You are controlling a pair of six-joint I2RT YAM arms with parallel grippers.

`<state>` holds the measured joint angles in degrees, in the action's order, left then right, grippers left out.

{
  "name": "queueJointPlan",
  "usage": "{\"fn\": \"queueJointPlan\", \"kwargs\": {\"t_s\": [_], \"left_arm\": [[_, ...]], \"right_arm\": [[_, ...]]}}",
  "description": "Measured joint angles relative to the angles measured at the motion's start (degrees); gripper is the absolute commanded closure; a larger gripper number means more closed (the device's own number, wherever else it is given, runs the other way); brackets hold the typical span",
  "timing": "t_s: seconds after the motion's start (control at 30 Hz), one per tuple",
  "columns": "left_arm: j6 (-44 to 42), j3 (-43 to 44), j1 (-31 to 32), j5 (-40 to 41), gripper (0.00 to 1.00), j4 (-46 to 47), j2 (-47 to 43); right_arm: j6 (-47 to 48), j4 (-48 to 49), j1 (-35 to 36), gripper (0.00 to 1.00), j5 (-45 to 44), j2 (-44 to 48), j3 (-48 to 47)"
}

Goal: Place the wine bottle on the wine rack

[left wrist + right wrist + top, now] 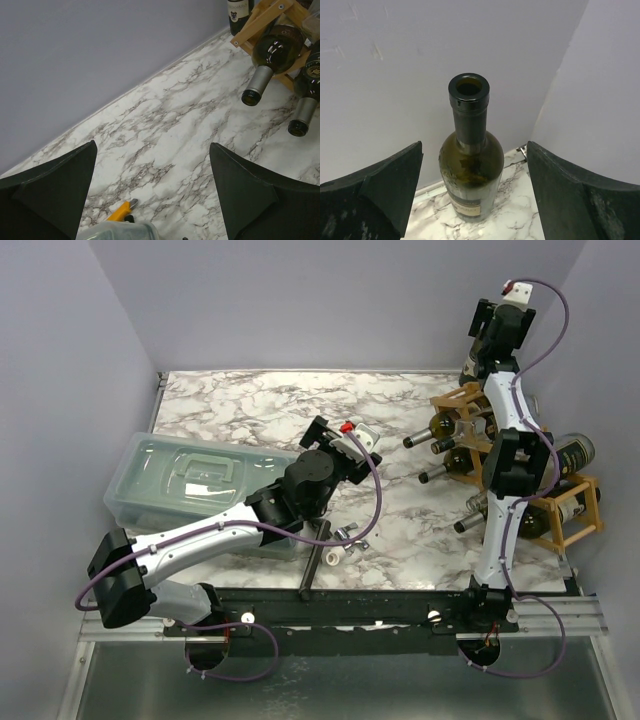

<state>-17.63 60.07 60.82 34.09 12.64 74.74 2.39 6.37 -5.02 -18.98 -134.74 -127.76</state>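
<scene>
Wrist cameras are showing what the overhead camera is partly hiding. From the right wrist, one dark green wine bottle [470,172] is standing upright on the marble table [520,212] in the far right corner where two walls are meeting, with its mouth open. The right gripper [474,149] is hovering at the neck with its fingers [380,195] spread wide, a clear gap on each side, gripping nothing. From above, that bottle is mostly hiding behind the right arm, just past the far end of the wine rack [592,502] and not in it.

From the left wrist, the left gripper [153,145] is facing bare marble, its fingers [55,190] likewise standing wide apart and holding nothing.

Only the overhead view is giving the counts: two arms, one rack and one clear plastic lidded bin [150,485], which is sitting at the left with its lid on and its contents not discernible. At least five racked bottles [448,426] are lying in the wooden cells, at least four of them pointing their necks left.
</scene>
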Motion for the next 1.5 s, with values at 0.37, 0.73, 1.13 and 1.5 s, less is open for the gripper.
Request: {"fn": "queueJointPlan", "kwargs": {"t_s": [0.37,0.73,1.13,1.5], "left_arm": [[0.0,0.0,0.0,-0.1,0.05,0.0,0.9],[0.0,0.0,0.0,-0.1,0.05,0.0,1.5],[0.0,0.0,0.0,-0.1,0.05,0.0,1.5],[0.0,0.0,0.0,-0.1,0.05,0.0,1.5]], "right_arm": [[0.9,4.4,-0.9,0.13,1.5,-3.5,-3.3],[1.3,5.4,-1.1,0.42,2.9,-4.6,-4.4],[2.8,5.5,-1.1,0.82,3.2,-4.6,-4.4],[2.7,5.6,-1.1,0.99,3.5,-4.6,-4.4]]}}
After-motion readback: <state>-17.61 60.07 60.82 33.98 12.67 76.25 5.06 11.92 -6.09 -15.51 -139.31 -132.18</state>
